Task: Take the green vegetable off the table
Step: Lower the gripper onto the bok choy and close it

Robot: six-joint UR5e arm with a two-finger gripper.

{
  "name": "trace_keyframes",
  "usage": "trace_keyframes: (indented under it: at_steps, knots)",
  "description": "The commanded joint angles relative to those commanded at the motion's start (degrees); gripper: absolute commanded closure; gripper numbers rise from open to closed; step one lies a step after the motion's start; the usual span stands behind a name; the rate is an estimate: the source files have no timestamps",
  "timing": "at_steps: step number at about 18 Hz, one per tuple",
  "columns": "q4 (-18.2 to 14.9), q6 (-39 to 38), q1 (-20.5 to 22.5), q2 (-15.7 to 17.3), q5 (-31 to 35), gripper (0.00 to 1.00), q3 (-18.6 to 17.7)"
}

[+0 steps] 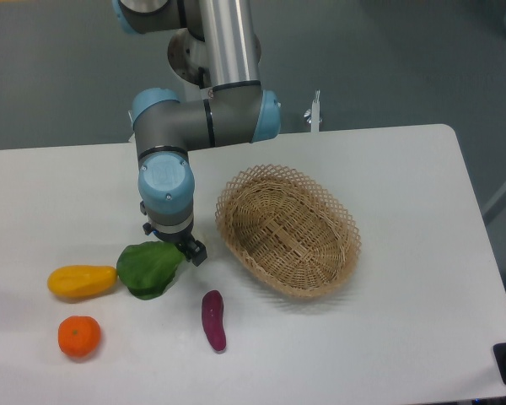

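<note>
The green vegetable (152,268) lies flat on the white table (388,337), with its broad dark leaf toward the front left and its pale stem end under my wrist. My gripper (180,246) points down over that stem end. One dark finger (196,251) shows just right of the stem; the other is hidden behind the wrist. The jaws look open and spread about the stem, and the vegetable still rests on the table.
A yellow fruit (82,281) lies touching the leaf's left edge. An orange (78,336) sits in front of it, and a small purple sweet potato (213,320) lies to the front right. A wicker basket (287,230) stands close to the gripper's right.
</note>
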Motion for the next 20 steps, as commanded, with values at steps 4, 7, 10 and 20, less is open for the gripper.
trace_keyframes:
  at_steps: [4,7,10,20]
  knots:
    - [2.62,-0.09,-1.05,-1.58,0.79,0.00,-0.18]
    - [4.13,-2.54,-2.28,-2.90,2.72,0.00,-0.26]
    - [3.96,-3.16,-2.37,-2.99,3.08,0.07,-0.09]
    - [1.76,-2.99,-2.03,-0.36,3.17,0.74,1.67]
